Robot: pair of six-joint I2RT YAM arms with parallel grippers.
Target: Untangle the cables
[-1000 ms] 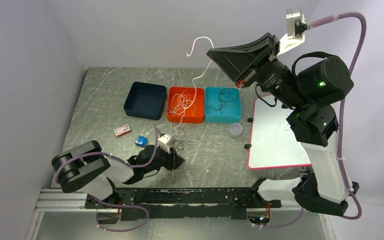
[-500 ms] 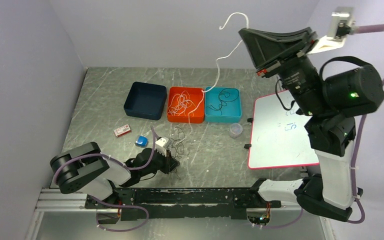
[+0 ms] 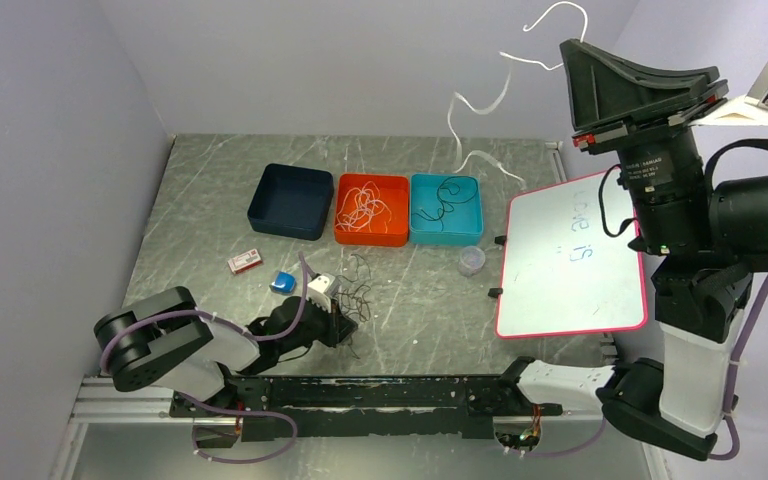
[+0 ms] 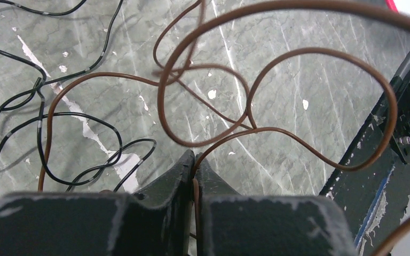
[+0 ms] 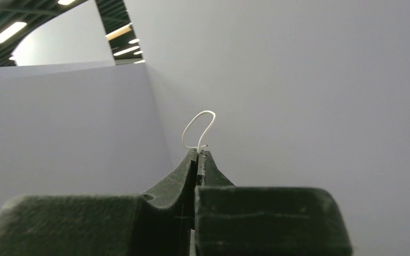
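My right gripper (image 3: pixel 567 45) is raised high at the upper right and is shut on the end of a thin white cable (image 5: pixel 205 111). The cable curls past the fingertips, and its tail (image 3: pixel 453 115) hangs wavy in the air above the teal bin. My left gripper (image 3: pixel 345 322) is low near the table's front edge and is shut on a brown cable (image 4: pixel 160 98). That cable loops over the table ahead of the jaws. Black cables (image 4: pixel 39 128) lie tangled to its left. The dark tangle (image 3: pixel 357 290) sits just beyond the left gripper.
A navy bin (image 3: pixel 290 200), an orange bin (image 3: pixel 371 240) holding white cables and a teal bin (image 3: pixel 445 240) holding a dark cable stand in a row. A pink-edged whiteboard (image 3: pixel 570 260) lies at the right. A clear cup (image 3: pixel 471 261), a blue piece (image 3: pixel 282 282) and a red-white card (image 3: pixel 245 262) lie nearby.
My right gripper swung up and to the right with the white cable. The cable's tail lifted away from the dark tangle and hangs free. My left gripper drew slightly back with the brown cable.
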